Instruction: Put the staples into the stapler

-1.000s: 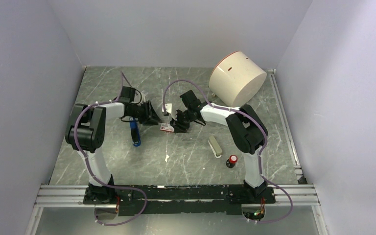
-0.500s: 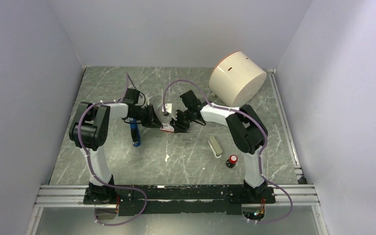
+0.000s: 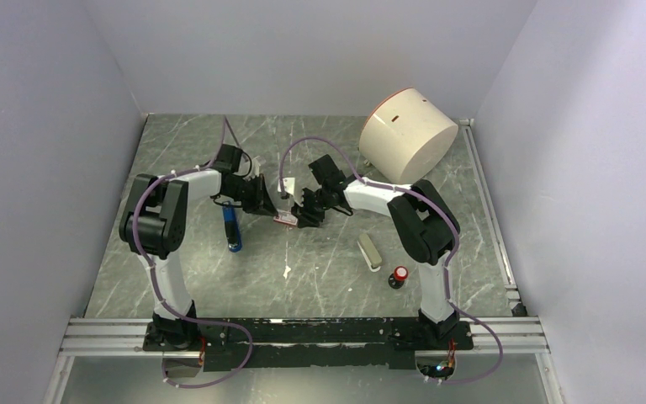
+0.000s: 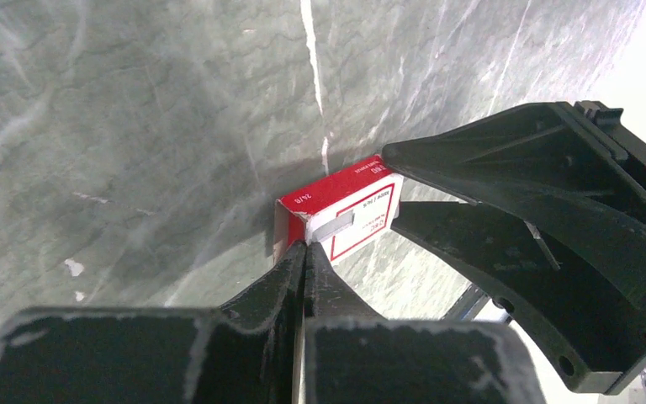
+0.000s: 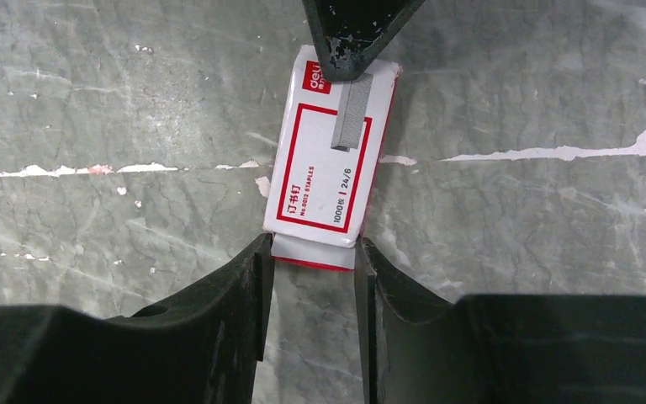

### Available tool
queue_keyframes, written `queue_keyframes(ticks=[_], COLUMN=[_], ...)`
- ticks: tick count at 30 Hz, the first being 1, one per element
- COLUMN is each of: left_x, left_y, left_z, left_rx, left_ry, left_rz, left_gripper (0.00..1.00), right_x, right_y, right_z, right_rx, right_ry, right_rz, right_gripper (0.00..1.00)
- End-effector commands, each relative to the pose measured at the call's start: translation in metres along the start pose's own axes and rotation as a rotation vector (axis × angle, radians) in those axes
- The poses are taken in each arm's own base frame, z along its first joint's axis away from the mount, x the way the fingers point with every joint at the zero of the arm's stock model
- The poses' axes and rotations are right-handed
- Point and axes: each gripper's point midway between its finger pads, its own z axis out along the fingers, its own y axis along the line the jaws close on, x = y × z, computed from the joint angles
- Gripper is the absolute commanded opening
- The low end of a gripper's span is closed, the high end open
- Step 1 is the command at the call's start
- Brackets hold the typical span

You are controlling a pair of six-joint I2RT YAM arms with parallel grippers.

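The staples box, red and white, lies on the marble table between my two grippers. In the right wrist view the staples box has its near end squeezed between my right gripper fingers, one on each long side. My left gripper is shut, its joined tips touching the far end of the staples box; whether they pinch a flap I cannot tell. From above, the left gripper and right gripper face each other across the box. The blue stapler lies left of them, untouched.
A beige oblong bar and a red-capped black knob lie near the right arm. A large cream cylinder stands at the back right. A small white scrap lies on the table. Grey walls enclose the table.
My left gripper stayed by the box's far end and closed. The right gripper stayed put, its jaws narrowing slightly on the box.
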Motion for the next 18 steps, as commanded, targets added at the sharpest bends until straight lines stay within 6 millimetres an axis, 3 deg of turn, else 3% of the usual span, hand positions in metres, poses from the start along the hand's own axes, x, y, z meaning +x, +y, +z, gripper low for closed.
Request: queue_keyframes(ticks=[1,8,13,15,18], left_x=[-0.019,-0.021,-0.023,-0.026,-0.031], left_y=[0.023,0.028,0.027,0.028,0.03], left_z=[-0.016,-0.021,-0.025,-0.029,-0.04], left_rx=[-0.081,-0.066,-0.07,-0.083,-0.132], left_ry=[-0.061,-0.068,-0.08,-0.099,-0.143], left_rz=[-0.003,-0.033,-0.047,-0.054,-0.056], left_gripper=[0.05,0.06,0.38,0.5,0.6], right_x=[0.024,0.02,0.011,0.001,-0.024], right_y=[0.007,0.008,0.002,-0.001,-0.011], right_z=[-0.004,-0.005,-0.008,-0.012,-0.027], right_rx=[-0.008,-0.012,0.013,0.028,0.078], right_ry=[0.077,0.069,0.065,0.036,-0.039], right_rz=[0.039,0.051,0.118,0.136,0.156], right_gripper=[0.37,0.42,0.65,0.72,0.77])
